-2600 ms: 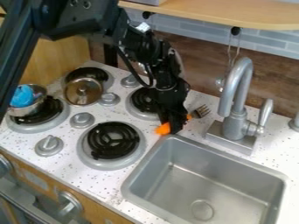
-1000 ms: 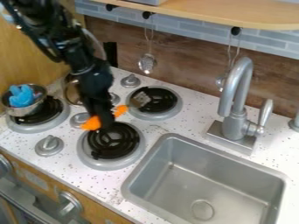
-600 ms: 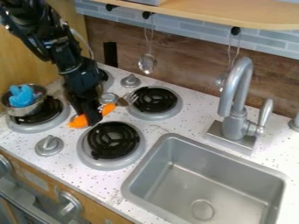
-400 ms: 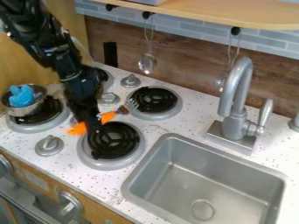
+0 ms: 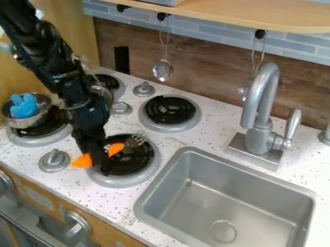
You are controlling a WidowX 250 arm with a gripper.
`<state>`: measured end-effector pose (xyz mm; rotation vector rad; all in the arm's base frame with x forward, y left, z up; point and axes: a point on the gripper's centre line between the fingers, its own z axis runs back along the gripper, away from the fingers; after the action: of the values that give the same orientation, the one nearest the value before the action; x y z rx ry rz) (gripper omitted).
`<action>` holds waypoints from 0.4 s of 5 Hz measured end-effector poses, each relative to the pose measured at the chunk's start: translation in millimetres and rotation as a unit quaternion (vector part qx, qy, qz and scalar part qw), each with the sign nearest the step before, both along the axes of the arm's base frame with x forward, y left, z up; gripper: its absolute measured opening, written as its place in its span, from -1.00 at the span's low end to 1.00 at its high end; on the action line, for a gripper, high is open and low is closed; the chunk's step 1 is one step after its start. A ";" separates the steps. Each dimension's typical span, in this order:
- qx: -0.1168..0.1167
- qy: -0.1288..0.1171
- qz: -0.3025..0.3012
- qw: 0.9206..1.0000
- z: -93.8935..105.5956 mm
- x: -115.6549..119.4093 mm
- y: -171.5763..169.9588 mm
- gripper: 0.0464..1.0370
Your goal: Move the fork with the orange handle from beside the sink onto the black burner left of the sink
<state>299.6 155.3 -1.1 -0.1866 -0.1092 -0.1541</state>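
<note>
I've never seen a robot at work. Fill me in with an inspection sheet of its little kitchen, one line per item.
Surface: speckled white counter with stove burners and knobs.
Main thing: orange-handled fork, tines over the front burner nearest the sink.
Clutter: metal pot on the left burner, with a blue item in it.
Gripper: black gripper holds the fork by its handle.
Cables: too unclear along the arm to tell.
Surroundings: sink, faucet, hanging metal utensils, wooden shelf.
</note>
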 end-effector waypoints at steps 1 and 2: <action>0.007 0.013 -0.007 1.000 -6.5 1.6 -0.3 -0.17; 0.011 0.013 -0.011 1.000 -6.5 3.5 0.8 -0.05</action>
<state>303.1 156.1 -7.6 -0.1678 -0.0803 -0.1741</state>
